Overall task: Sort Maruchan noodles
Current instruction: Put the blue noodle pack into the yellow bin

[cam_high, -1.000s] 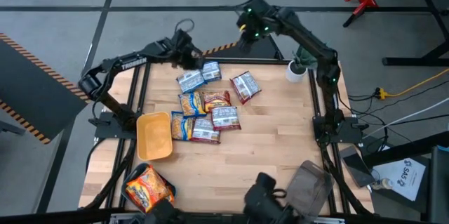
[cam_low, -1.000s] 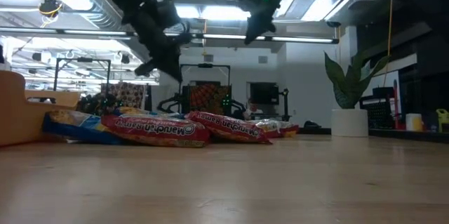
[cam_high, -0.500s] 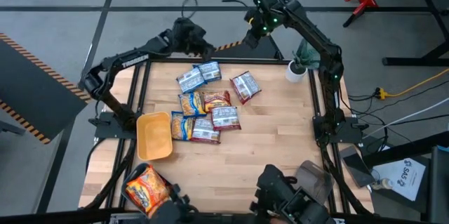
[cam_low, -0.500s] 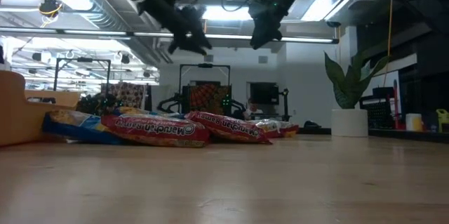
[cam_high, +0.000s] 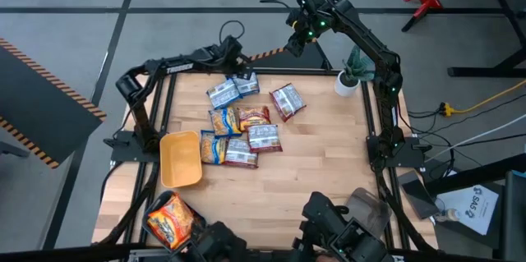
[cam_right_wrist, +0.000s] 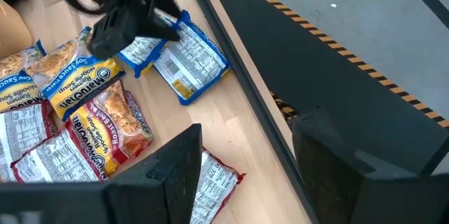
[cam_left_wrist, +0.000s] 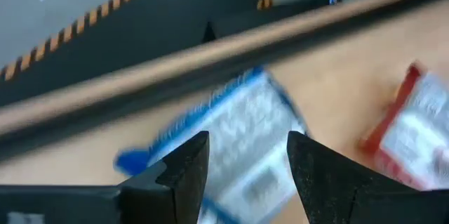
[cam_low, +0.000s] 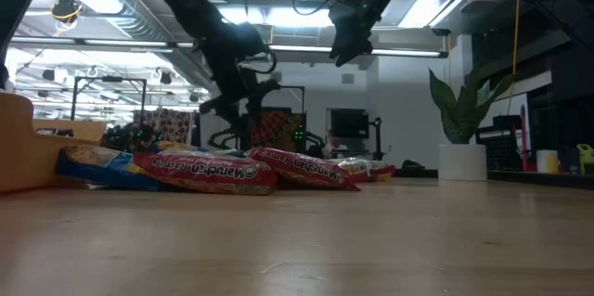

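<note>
Left pincer (cam_high: 239, 68) lowered, table-edge packet (cam_high: 246, 84)

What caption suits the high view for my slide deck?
Left gripper open above blue packets at the table's far edge; right gripper waits beyond it.

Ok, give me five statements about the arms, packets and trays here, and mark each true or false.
1. The left gripper hangs open over a blue-and-silver packet at the table's far edge. True.
2. The right gripper holds a packet. False: it is open, empty, and raised beyond the far edge.
3. The yellow tray holds noodle packets. False: it shows none.
4. A potted plant stands at the far right corner. True.
5. Every packet lies alone. False: several overlap mid-table.
</note>
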{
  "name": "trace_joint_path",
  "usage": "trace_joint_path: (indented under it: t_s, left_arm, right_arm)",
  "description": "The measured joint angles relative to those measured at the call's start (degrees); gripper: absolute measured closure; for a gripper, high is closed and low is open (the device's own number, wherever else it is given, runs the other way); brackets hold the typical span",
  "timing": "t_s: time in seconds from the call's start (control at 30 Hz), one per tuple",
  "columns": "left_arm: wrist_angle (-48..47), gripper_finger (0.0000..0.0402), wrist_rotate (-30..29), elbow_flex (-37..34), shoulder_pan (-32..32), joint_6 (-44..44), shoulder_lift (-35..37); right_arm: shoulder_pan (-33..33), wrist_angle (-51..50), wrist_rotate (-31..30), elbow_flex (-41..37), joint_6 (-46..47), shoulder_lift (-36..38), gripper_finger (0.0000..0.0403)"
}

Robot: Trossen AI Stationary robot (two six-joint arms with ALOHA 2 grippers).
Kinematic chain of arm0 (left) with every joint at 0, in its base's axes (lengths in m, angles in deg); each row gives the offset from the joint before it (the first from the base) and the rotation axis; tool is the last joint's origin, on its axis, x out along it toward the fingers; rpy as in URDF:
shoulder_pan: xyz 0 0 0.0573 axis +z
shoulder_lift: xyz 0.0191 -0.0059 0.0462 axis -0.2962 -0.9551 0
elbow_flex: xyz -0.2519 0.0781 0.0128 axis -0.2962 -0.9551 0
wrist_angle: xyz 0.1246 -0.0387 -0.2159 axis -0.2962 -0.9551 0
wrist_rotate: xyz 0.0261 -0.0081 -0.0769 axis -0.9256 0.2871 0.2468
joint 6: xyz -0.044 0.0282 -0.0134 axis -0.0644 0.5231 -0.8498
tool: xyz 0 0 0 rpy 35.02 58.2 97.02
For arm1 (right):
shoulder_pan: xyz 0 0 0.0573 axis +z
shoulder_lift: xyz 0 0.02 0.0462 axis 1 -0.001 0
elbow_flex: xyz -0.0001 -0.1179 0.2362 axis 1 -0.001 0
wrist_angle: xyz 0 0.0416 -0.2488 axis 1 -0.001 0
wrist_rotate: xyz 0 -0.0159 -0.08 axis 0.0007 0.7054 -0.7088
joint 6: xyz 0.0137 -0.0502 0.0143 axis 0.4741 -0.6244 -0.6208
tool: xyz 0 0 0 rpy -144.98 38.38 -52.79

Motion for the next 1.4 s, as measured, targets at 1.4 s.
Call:
trace_joint_path:
  t_s: [1.4]
  left_arm:
    - [-2.45, 0.0217, 22.31, -0.07, 3.24, -7.86, 8.8]
  right_arm:
    - [0.09, -0.46, 0.02, -0.02, 0.2, -0.04, 0.0191]
